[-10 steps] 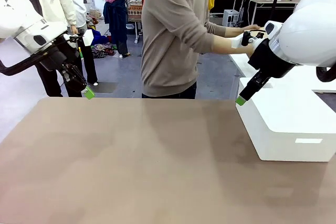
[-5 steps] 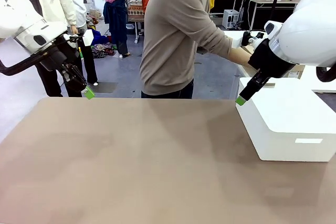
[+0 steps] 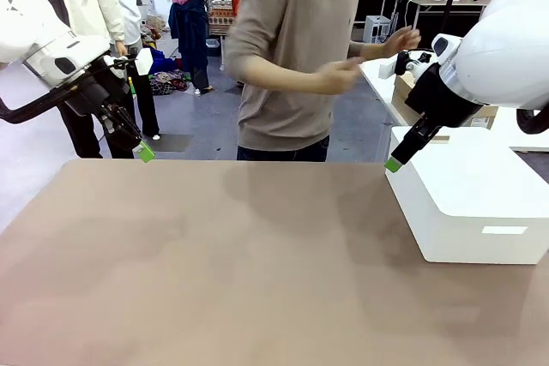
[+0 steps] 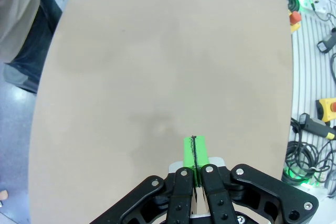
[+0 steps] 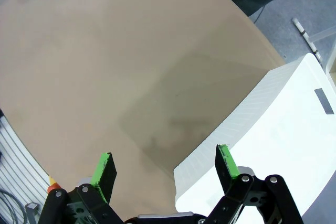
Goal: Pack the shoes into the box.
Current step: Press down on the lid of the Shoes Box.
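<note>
Left fingers: green pads (image 4: 195, 161) pressed flat together, nothing between them; reads as a parked, idle closure.
Left gripper: black two-finger left gripper (image 3: 143, 153) hangs above the far left corner of the table, clear of the surface.
Right fingers: green pads (image 5: 104, 168) spread wide, nothing between them; probably kept open ready to take something.
Right gripper: black right gripper (image 3: 394, 164) hovers just beside the upper near edge of the large smooth white block (image 3: 470, 205), not touching it as far as I can tell.
White block: sits at the right side of the table; not the shoebox, so likely just a fixture here.
Table: flat tan-brown tabletop (image 3: 223, 272), bare across the middle; judged left free as the packing area.
Person: stands at the far side in a beige long-sleeved top; hand (image 3: 341, 76) raised at chest height, holding nothing, well apart from both grippers.
Shoes: not on the table.
Box: not on the table; a tan cardboard shape behind the right arm is too hidden to identify.
Stage: judged pre-start, arms waiting for the items to arrive.
</note>
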`<state>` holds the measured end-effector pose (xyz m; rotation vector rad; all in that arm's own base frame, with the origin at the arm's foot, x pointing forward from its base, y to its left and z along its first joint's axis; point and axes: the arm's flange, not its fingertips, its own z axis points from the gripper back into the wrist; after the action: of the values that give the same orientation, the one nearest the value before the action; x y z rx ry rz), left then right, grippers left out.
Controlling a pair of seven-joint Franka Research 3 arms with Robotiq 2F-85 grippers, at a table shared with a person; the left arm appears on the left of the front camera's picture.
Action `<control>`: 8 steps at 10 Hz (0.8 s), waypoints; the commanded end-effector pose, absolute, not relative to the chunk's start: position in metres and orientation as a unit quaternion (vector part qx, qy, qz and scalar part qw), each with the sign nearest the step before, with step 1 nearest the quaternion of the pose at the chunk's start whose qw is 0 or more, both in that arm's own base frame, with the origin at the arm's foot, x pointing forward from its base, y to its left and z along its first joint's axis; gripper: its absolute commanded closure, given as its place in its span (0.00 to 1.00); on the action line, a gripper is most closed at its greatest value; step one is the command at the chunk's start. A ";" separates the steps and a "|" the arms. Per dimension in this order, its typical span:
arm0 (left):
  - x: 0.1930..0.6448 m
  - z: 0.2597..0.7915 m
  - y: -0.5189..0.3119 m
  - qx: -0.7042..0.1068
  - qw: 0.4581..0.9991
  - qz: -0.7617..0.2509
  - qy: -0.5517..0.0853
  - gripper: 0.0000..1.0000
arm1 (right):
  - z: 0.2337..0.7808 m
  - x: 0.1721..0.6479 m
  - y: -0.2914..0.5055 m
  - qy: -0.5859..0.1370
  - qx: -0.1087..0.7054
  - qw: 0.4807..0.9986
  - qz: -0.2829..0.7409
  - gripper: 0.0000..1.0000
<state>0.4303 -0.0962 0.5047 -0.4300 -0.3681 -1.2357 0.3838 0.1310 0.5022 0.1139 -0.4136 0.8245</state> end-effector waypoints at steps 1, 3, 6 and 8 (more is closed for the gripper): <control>0.430 0.506 -0.095 -0.193 0.782 -0.569 -0.166 1.00 | 0.501 0.382 0.130 -0.199 0.055 0.894 0.397 0.00; 0.430 0.506 -0.095 -0.193 0.782 -0.569 -0.166 1.00 | 0.501 0.382 0.130 -0.199 0.055 0.894 0.397 0.00; 0.430 0.506 -0.095 -0.193 0.782 -0.569 -0.166 1.00 | 0.501 0.382 0.130 -0.199 0.055 0.894 0.397 0.00; 0.430 0.506 -0.095 -0.193 0.782 -0.569 -0.166 1.00 | 0.501 0.382 0.130 -0.199 0.055 0.894 0.397 0.00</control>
<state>0.4303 -0.0962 0.5047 -0.4300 -0.3681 -1.2357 0.3838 0.1310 0.5022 0.1139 -0.4136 0.8245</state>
